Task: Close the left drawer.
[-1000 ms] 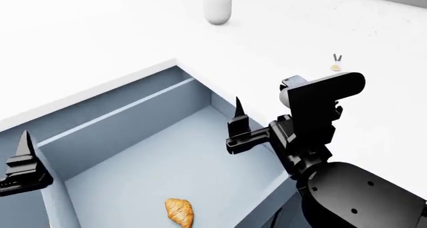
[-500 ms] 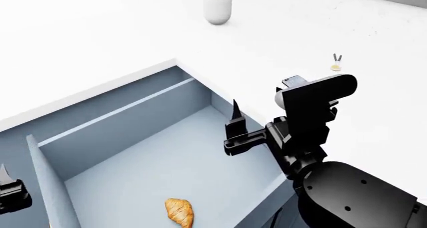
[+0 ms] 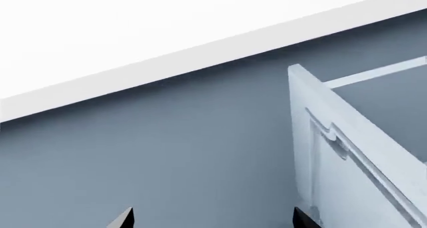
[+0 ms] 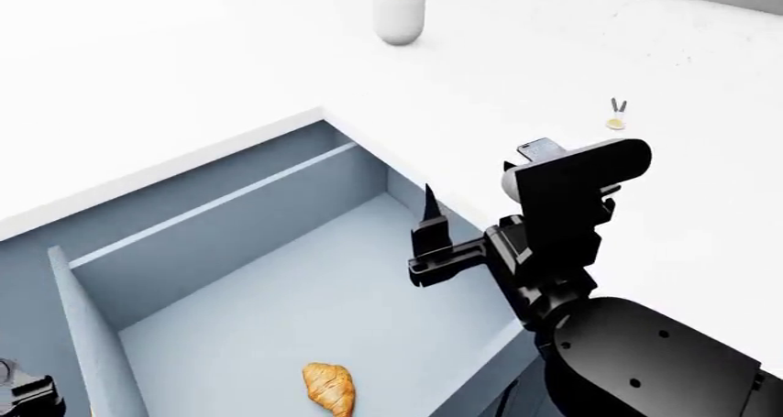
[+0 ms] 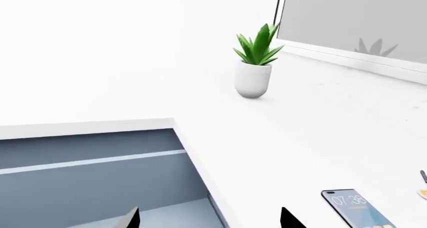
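Left end effector [image 4: 27, 391] dropped to 7 o'clock, open, empty, near the left drawer [image 4: 306, 289] front. Right end effector [image 5: 208, 219]: open, empty.

The left drawer [image 4: 306, 289] runs off the bottom edge; the left end effector [image 4: 25, 394] is mostly cut off.

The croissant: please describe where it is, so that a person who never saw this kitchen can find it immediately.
Start from the white countertop; below its edge the left drawer, wide, pale blue-grey, stands pulled open. On the drawer's smooth floor, near the end away from the counter, lies the croissant. It is the only golden-brown thing there and the only object in the drawer.
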